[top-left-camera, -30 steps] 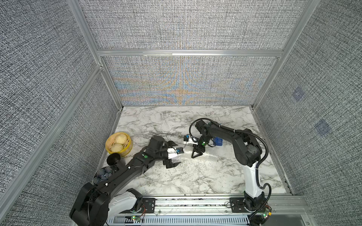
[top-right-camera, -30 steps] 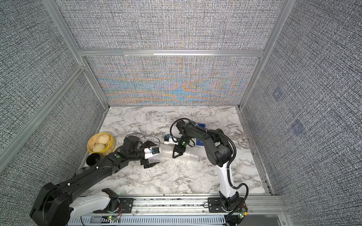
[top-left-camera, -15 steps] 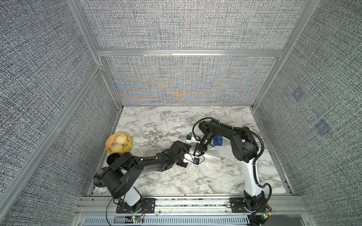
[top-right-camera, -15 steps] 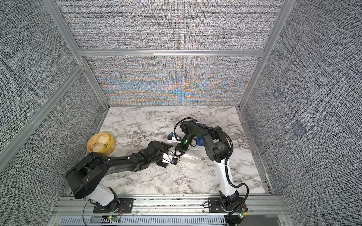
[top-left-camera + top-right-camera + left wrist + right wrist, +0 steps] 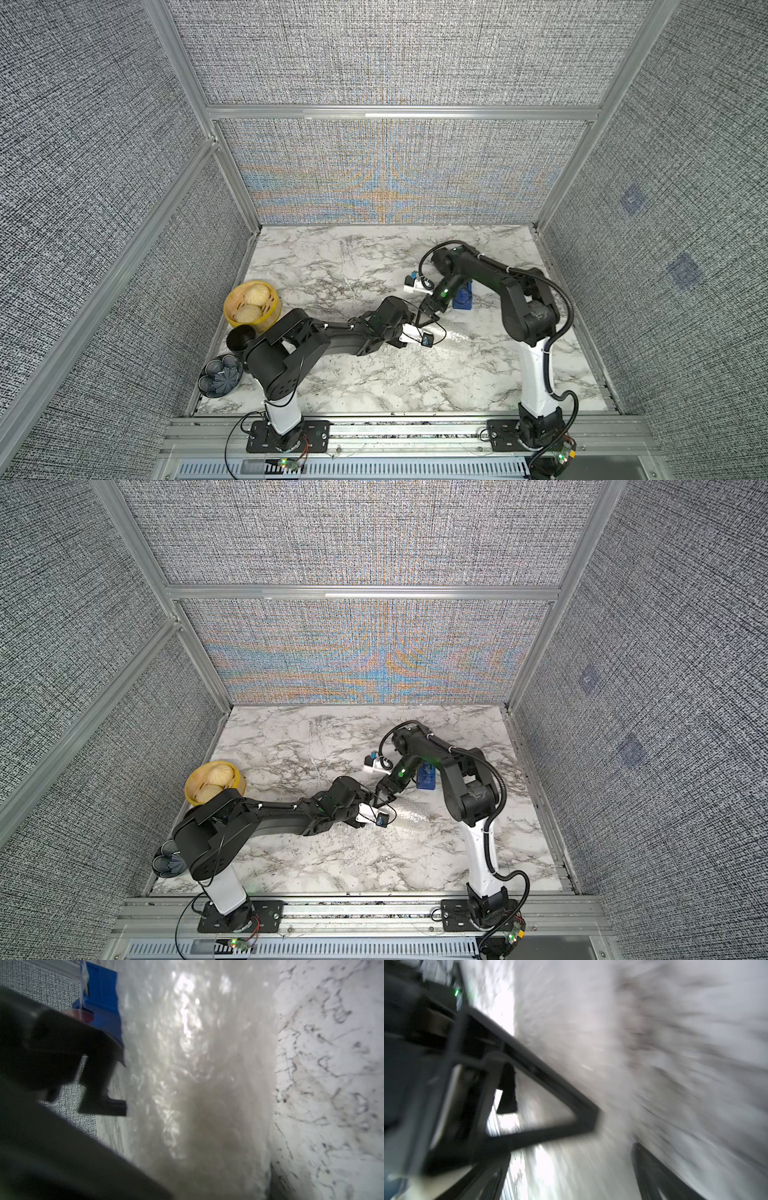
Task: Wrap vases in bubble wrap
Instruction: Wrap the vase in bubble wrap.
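The bubble wrap lies as a glistening rolled bundle near the middle of the marble table. The vase does not show distinctly; only a grey blur lies inside the wrap. My left gripper reaches across from the left and is shut on the near end of the bundle. The wrap fills the space between its fingers in the left wrist view. My right gripper hovers just behind that end with its jaws open. In the right wrist view, the wrap passes blurred between its spread fingers.
A blue tape dispenser stands right behind the right gripper. At the left edge sit a yellow steamer basket of buns, a black cup and a dark flower-shaped dish. Grey walls enclose the table.
The left arm swung from the left side to the centre and its jaws closed on the wrapped bundle. The right gripper's jaws opened and released the bundle.
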